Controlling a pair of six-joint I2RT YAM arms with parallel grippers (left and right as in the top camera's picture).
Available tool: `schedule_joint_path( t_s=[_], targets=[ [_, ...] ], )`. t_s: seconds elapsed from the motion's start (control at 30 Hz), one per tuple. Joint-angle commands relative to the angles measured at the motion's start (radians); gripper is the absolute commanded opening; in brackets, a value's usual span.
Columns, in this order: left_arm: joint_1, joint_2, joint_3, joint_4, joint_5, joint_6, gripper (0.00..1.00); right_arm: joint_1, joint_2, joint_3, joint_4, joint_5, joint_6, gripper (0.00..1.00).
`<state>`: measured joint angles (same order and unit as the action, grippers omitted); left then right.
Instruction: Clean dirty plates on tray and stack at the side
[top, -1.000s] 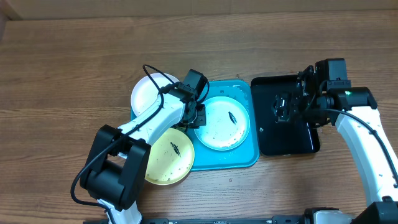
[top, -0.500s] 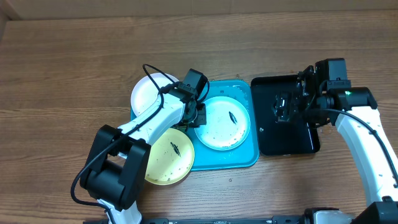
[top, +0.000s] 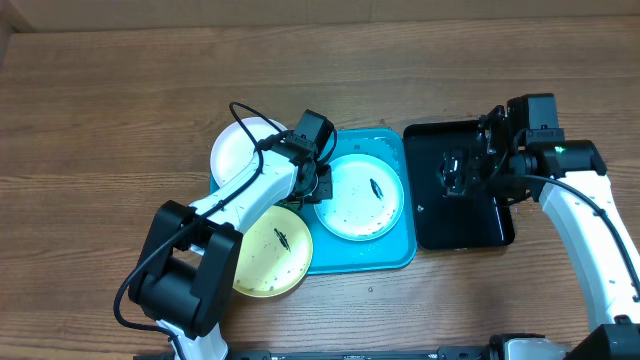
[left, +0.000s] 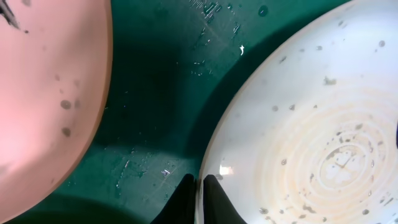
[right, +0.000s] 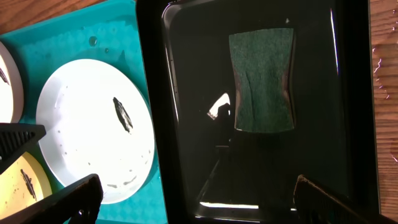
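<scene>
On the teal tray (top: 385, 255) lies a pale blue-green plate (top: 360, 200) with dark specks and a dark streak. My left gripper (top: 318, 190) is shut on its left rim; in the left wrist view its black fingers (left: 214, 202) pinch the edge of the speckled plate (left: 311, 137). The white plate (top: 240, 150) lies at the tray's upper left. A yellow-green plate (top: 268, 252) overlaps the tray's lower left edge. Held wide open and empty, my right gripper (right: 199, 205) hovers over the black tray (right: 186, 124). From there I see the pale plate (right: 87, 134) and the teal tray (right: 112, 37).
A glossy black tray (top: 490, 225) stands right of the teal one, and on it lies a green scouring pad (right: 262, 79). The rim of another plate (left: 43, 93) fills the left of the left wrist view. Wood table (top: 120, 100) surrounds everything.
</scene>
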<state>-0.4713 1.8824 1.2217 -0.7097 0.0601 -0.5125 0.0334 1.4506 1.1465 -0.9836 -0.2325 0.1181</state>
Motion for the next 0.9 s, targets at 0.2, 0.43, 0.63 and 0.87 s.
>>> schedule_joint_path(
  t_s=[0.2, 0.43, 0.63, 0.87],
  targets=[
    [-0.002, 0.008, -0.005, 0.008, -0.019, 0.019, 0.09, 0.005, 0.003, 0.024, 0.006, -0.008, -0.007, 1.00],
    [-0.005, 0.009, -0.018, 0.008, -0.019, 0.019, 0.08, 0.005, 0.003, 0.024, 0.006, -0.008, -0.007, 1.00],
    [-0.019, 0.009, -0.023, 0.017, -0.019, 0.019, 0.09, 0.005, 0.003, 0.024, 0.006, -0.008, -0.007, 1.00],
    [-0.043, 0.009, -0.023, 0.023, -0.043, 0.019, 0.10, 0.005, 0.003, 0.024, 0.006, -0.008, -0.007, 1.00]
  ],
)
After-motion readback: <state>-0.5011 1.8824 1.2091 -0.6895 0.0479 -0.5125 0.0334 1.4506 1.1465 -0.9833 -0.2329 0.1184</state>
